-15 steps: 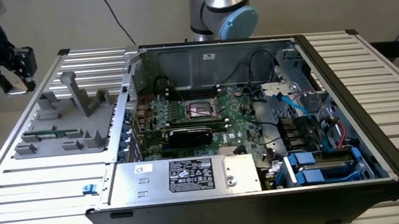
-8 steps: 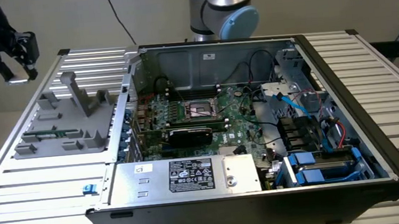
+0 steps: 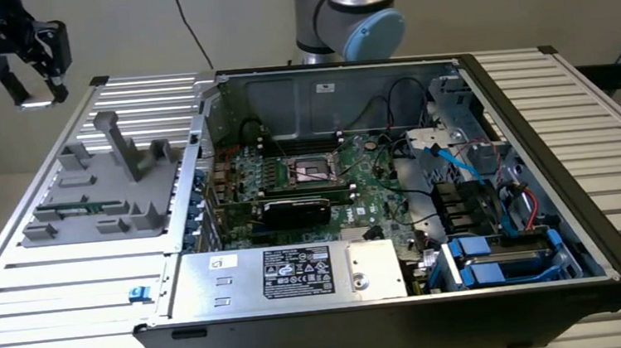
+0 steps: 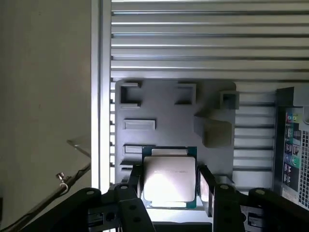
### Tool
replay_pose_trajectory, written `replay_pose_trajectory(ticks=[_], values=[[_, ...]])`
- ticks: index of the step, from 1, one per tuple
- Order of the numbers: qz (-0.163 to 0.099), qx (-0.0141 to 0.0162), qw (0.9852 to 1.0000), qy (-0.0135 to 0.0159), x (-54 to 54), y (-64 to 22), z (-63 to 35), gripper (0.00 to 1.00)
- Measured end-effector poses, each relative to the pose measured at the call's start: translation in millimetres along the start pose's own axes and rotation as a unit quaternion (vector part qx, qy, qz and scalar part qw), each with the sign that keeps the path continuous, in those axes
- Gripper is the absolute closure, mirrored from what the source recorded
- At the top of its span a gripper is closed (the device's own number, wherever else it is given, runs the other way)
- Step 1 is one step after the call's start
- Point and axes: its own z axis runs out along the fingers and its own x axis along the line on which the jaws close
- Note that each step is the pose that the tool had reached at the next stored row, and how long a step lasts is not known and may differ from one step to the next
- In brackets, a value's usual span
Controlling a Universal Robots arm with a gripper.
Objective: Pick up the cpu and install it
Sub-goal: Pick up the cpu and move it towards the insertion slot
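Note:
The cpu [image 4: 169, 176], a flat square chip with a shiny silver top and a thin green edge, sits between the two black fingers [image 4: 136, 182] of my gripper [image 4: 170, 186], which is shut on it by two opposite sides. In the exterior view the gripper [image 3: 34, 92] hangs high at the exterior view's left, above the far left corner of the slatted table, with a pale edge of the cpu [image 3: 35, 102] at its tips. The grey parts fixture [image 4: 164, 121] lies well below the chip. The black socket [image 3: 316, 170] with its metal frame sits on the motherboard inside the open case.
The open computer case [image 3: 554, 163] fills the middle of the slatted table [image 3: 64, 285]. Inside are a black card [image 3: 297, 210], a silver power supply [image 3: 285, 271], cables and blue drive bays [image 3: 506, 262]. The grey fixture [image 3: 101, 190] has upright posts. The arm's base [image 3: 348, 21] stands behind the case.

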Motion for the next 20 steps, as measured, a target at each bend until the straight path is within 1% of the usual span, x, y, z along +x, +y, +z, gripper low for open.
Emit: replay_pose_trajectory(ticks=[3, 8, 12, 20], values=[[0.0, 0.0, 1.0, 0.0008, -13.0, 0.2, -9.1, 0.45], [0.0, 0.0, 1.0, 0.0009, -35.6, 0.3, -17.8, 0.45], [0.0, 0.0, 1.0, 0.0009, -53.3, 0.3, -20.8, 0.45], [0.0, 0.0, 1.0, 0.0009, -89.9, 0.2, -23.2, 0.45]])
